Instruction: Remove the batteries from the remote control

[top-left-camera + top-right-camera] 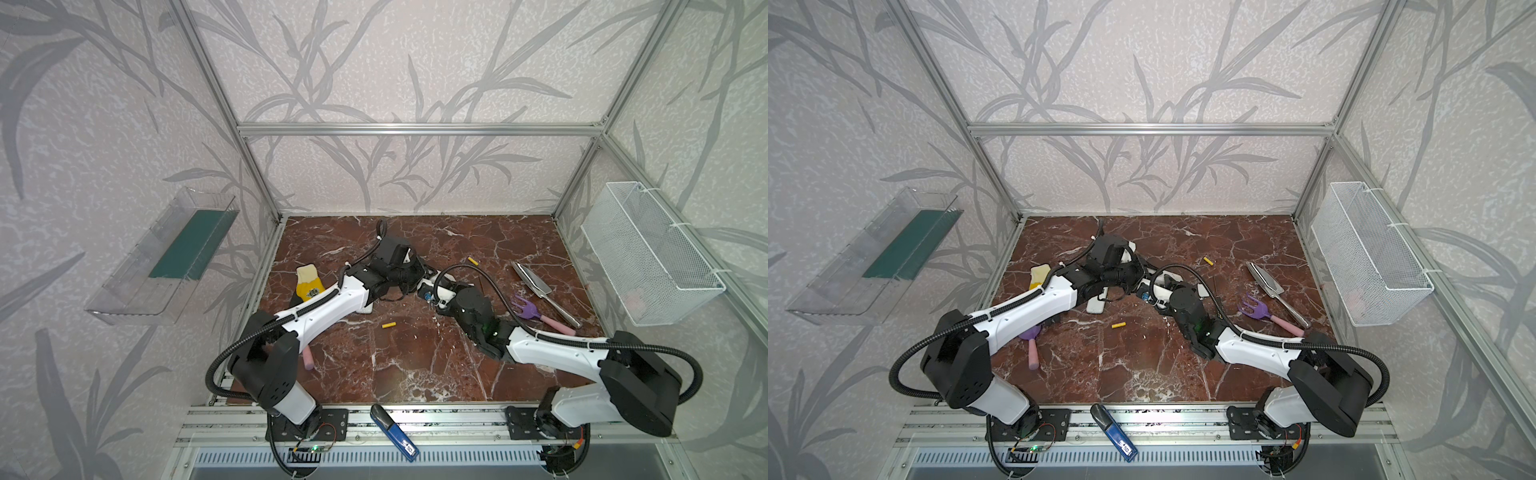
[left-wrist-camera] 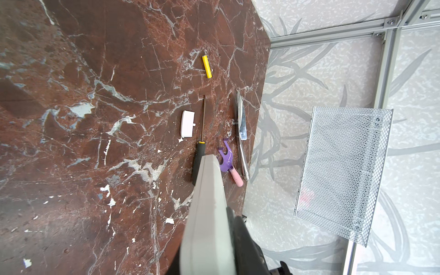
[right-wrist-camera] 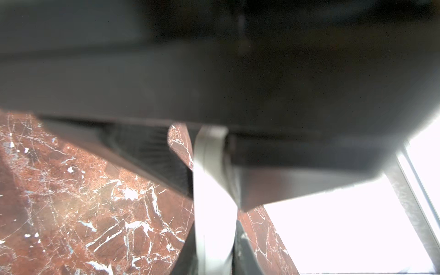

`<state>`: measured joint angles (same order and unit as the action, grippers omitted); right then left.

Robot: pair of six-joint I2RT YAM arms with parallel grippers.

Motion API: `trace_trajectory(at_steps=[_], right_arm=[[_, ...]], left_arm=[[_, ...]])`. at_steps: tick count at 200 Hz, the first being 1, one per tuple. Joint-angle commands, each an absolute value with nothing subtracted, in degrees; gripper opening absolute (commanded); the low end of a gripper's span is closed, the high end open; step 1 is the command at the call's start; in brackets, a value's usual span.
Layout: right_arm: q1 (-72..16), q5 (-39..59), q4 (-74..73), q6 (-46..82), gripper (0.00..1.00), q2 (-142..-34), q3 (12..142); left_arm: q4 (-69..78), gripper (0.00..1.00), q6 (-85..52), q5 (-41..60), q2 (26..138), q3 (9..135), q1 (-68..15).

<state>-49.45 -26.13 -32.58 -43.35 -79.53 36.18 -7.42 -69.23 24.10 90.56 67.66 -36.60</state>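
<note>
- Meeting at the middle of the marble table (image 1: 415, 365), the left gripper (image 1: 417, 279) and the right gripper (image 1: 439, 300) are each seen clamped on the white remote control (image 2: 207, 214), which is held edge-on between them.
- One yellow battery (image 1: 472, 261) is seen lying flat on the table, farther back and to the right of the grippers, well apart from both.
- A second yellow battery (image 1: 389, 325) is seen lying in front of the grippers, between the two arms, touched by neither.
</note>
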Motion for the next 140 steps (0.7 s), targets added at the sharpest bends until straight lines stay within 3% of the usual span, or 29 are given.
trace_trajectory(at_steps=[1,29,90,140], right_arm=[[-49.7,-25.0,-34.3,-43.0,0.0,-78.4,36.1],[-49.7,-24.3,-33.4,-42.1,0.04,-77.6,35.9],[-49.4,-23.7,-30.3,-40.5,0.65,-74.7,34.6],[-46.2,-15.8,-17.7,-31.9,0.78,-69.4,36.0]], left_arm=[[-7.6,0.0,-63.9,23.9,91.7,67.2,-36.6],[-6.3,0.0,-64.0,23.9,91.5,66.0,-36.3],[-6.9,0.0,-60.8,23.6,91.1,65.9,-35.1],[-2.4,0.0,-55.4,23.9,90.4,63.2,-33.0]])
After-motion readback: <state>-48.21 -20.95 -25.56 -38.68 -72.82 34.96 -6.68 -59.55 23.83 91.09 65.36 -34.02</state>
